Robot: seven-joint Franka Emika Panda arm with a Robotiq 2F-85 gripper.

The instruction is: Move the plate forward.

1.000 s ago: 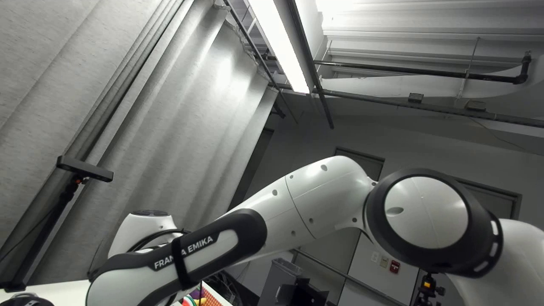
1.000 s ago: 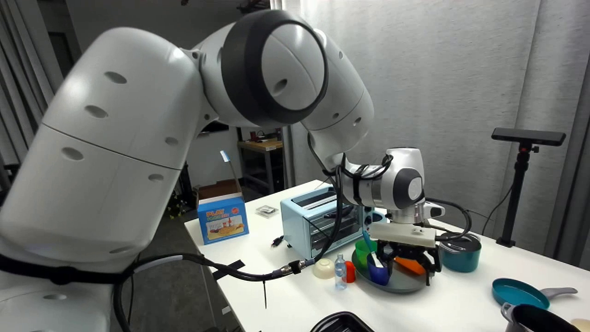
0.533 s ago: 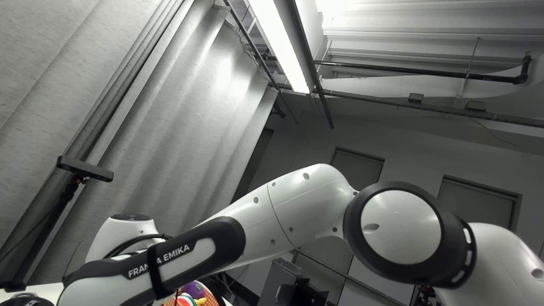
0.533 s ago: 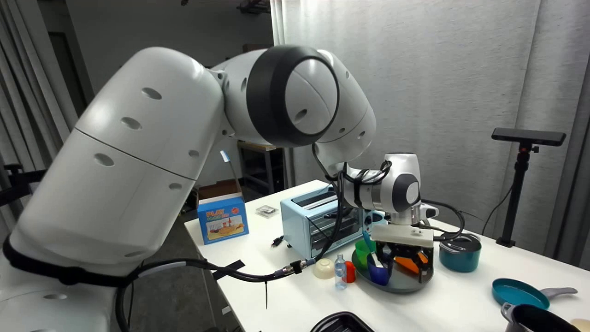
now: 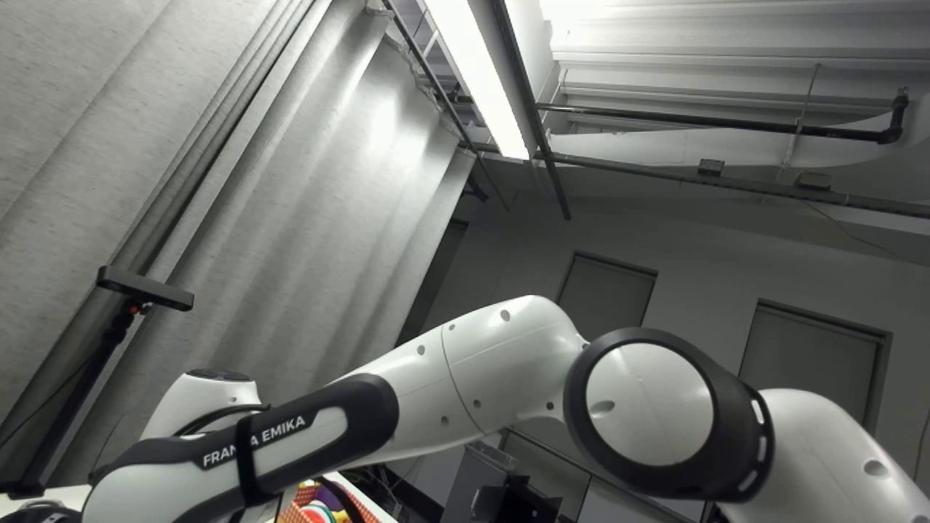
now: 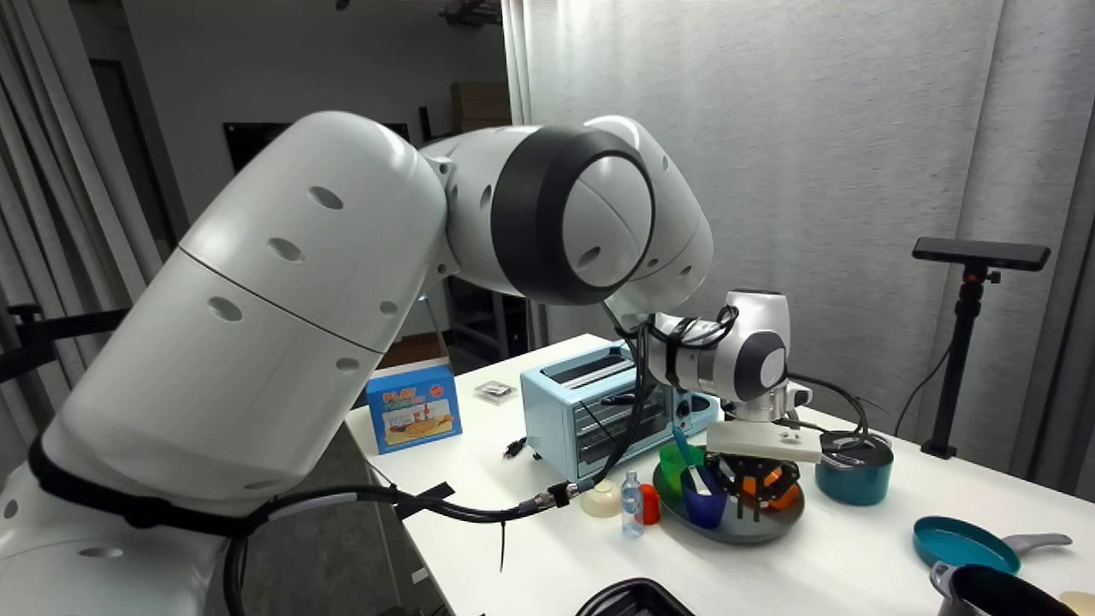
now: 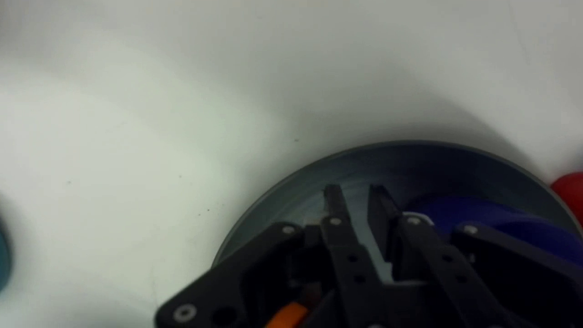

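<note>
The dark grey plate lies on the white table in an exterior view, carrying a green cup, a blue cup and an orange piece. Over the plate's front part, my gripper points down beside the blue cup. Seen from the wrist, both fingertips of the gripper hang inside the rim of the plate, a narrow gap between them with nothing in it. Whether the tips touch the plate I cannot tell. The blue cup is partly hidden behind the right finger.
A small bottle, a red cup and a cream bowl stand left of the plate. Behind it is a light blue toaster oven. To the right are a teal pot and a teal pan. A black tray sits in front.
The fingers have come from wide apart to a narrow gap, and both tips now hang over the plate. My arm's elbow has sunk. The plate and cups have not moved.
</note>
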